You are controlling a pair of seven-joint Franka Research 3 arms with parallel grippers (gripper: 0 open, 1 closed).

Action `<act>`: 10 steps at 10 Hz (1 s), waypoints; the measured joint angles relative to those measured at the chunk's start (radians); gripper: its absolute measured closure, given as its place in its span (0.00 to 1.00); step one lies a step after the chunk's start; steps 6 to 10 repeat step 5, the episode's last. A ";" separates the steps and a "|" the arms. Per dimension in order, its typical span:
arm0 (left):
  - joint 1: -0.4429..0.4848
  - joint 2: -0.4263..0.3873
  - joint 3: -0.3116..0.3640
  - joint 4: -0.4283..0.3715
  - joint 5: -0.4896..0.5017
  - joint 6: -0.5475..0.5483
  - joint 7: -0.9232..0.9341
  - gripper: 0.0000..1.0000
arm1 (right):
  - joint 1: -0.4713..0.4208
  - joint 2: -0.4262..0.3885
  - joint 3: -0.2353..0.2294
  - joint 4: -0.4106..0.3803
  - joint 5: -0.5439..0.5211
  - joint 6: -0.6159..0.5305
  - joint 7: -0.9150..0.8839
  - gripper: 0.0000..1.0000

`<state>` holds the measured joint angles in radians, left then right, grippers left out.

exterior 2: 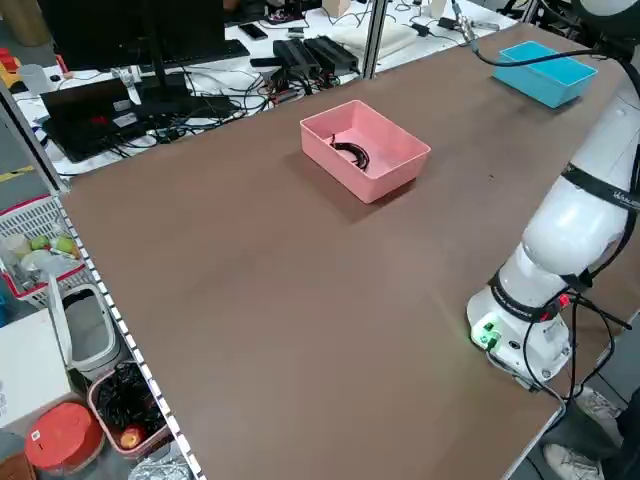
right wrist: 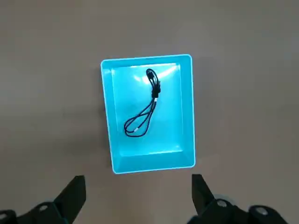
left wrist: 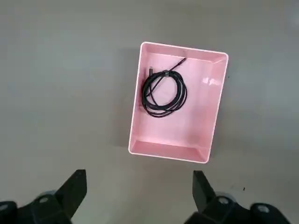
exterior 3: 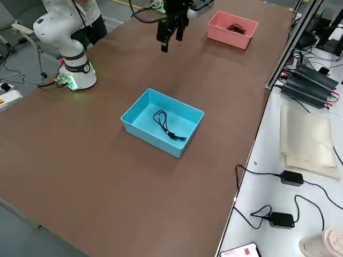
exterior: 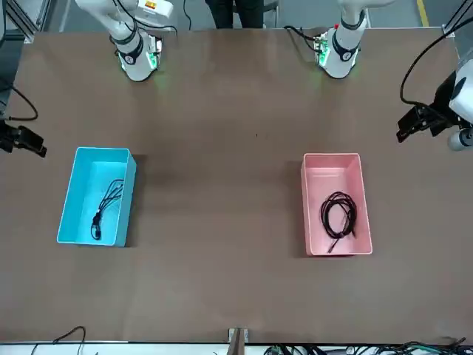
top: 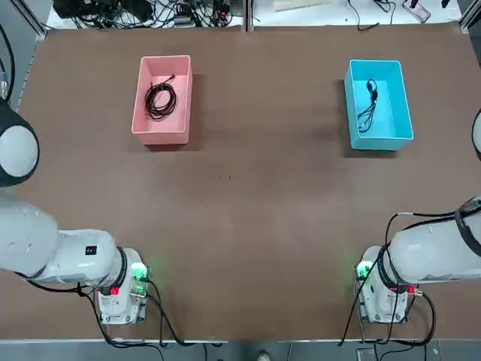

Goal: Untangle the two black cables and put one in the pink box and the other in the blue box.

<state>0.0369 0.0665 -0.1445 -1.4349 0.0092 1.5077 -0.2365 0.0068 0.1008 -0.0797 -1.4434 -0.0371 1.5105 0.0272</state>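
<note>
Two black cables lie apart, the coiled cable (left wrist: 183,95) in the pink box (left wrist: 169,149) and the bundled cable (right wrist: 151,109) in the blue box (right wrist: 154,164). My left gripper (left wrist: 140,184) and right gripper (right wrist: 139,186) are open above the table, so I judge only retreat remains.

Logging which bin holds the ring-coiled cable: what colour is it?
Pink, walls and floor alike; the left wrist view shows it best.

The brown bench (top: 240,195) spreads beneath the left hand (left wrist: 139,175) and right hand (right wrist: 138,178). Ahead of both, beyond its far edge, a white desk (exterior 3: 270,171) carries a dark monitor (exterior 2: 140,40) and pale folded cloth (exterior 3: 308,140). Left of the left hand, a red-rimmed basket (exterior 2: 38,225) stands beside the bench; grey floor (exterior 3: 32,235) shows right of the right hand.
</note>
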 joint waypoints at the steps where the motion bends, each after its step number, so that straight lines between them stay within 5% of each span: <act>1: 0.009 0.000 0.000 0.000 0.000 0.000 0.000 0.00 | 0.006 -0.002 0.000 0.000 0.000 -0.003 0.000 0.00; 10: 0.022 -0.003 0.001 0.002 -0.001 -0.001 0.000 0.00 | 0.014 -0.002 0.000 -0.002 0.000 -0.014 0.000 0.00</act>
